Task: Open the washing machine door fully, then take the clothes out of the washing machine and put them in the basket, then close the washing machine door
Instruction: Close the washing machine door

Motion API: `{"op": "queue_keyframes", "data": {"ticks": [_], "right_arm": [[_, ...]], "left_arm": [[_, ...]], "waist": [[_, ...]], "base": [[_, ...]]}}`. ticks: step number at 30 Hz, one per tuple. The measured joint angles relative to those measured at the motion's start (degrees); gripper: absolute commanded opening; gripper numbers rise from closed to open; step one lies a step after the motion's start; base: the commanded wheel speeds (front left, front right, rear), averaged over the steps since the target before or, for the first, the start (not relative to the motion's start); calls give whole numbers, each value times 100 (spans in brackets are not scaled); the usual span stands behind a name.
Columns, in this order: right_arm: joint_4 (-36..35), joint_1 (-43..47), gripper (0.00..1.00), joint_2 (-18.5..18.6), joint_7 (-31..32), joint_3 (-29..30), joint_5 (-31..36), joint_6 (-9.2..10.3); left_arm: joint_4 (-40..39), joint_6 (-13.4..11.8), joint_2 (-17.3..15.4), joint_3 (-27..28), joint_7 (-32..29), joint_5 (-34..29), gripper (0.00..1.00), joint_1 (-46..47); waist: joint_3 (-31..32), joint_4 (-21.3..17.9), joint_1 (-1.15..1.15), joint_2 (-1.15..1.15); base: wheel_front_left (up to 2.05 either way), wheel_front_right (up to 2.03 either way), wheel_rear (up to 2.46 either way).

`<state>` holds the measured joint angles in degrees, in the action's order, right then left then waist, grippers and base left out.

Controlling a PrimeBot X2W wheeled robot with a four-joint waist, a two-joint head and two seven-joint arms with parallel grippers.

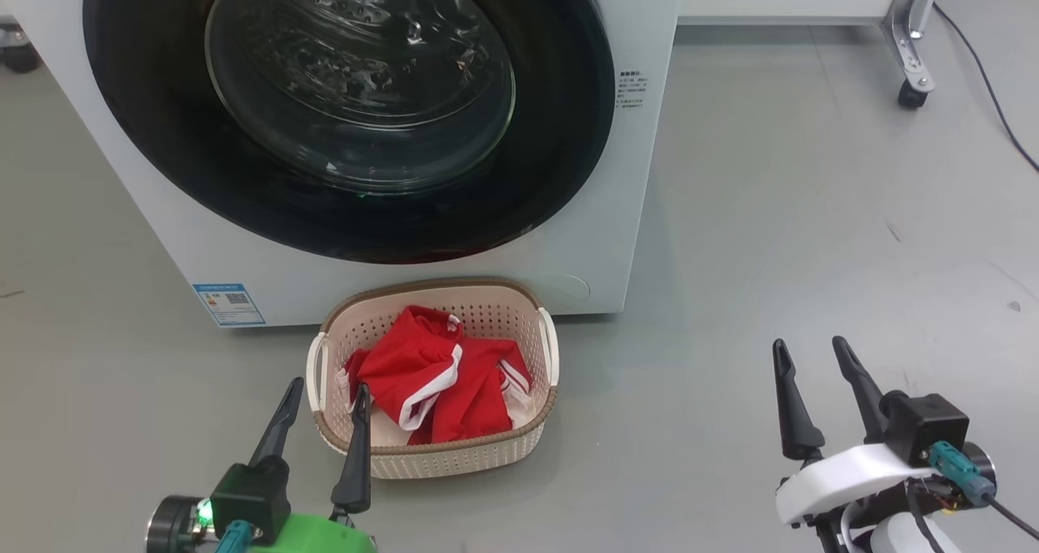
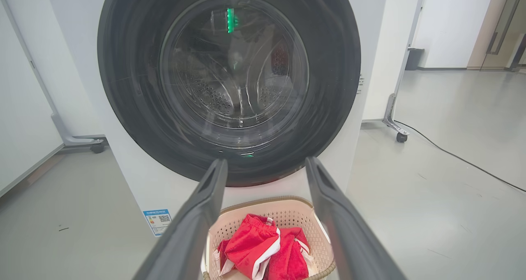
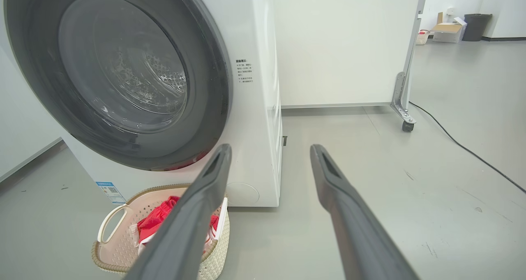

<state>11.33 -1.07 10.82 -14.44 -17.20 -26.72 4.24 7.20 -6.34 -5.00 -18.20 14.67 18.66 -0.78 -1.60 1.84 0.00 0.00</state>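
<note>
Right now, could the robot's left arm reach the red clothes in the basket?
Probably yes. The left gripper hangs open by the near left corner of the basket, and the clothes lie uncovered inside, with nothing in between.

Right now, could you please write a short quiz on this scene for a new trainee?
1. True or false: the large round glossy black washing machine door is shut on the big white washing machine.
2. Fill in: the fingers of the left gripper and the right gripper stand ___ and hold nothing.
3. Where do the bright red clothes with white trim lie? A inside the washing machine; B in the small cream perforated plastic basket; C between the left gripper's fingers.
Key: 1 true; 2 open; 3 B.
</note>
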Motion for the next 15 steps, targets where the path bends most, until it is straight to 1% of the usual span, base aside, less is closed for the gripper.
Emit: {"op": "queue_keyframes", "data": {"ticks": [4, 6, 8, 9, 15], "right_arm": [[-93, 143, 100, -7, 0, -12, 16, 4], [-147, 197, 100, -8, 0, -4, 20, 54], [-205, 253, 100, -7, 0, -5, 45, 56], [-241, 301, 100, -8, 0, -10, 66, 94], [-368, 365, 100, -5, 0, -4, 74, 97]], "left_arm": [[-9, 0, -9, -9, -8, 0, 100, -68], [-29, 0, -10, -13, -41, 0, 100, -74], [-66, 0, -13, -13, -48, 0, 100, -85], [-80, 0, -20, -15, -49, 0, 100, -96], [-155, 0, -53, -18, -56, 0, 100, -98]], "waist": [[96, 3, 0, 0], [137, 4, 0, 0], [150, 5, 0, 0], [147, 2, 0, 0], [127, -16, 0, 0]], "base": [[0, 0, 0], [0, 0, 0], [0, 0, 0], [0, 0, 0], [0, 0, 0]]}}
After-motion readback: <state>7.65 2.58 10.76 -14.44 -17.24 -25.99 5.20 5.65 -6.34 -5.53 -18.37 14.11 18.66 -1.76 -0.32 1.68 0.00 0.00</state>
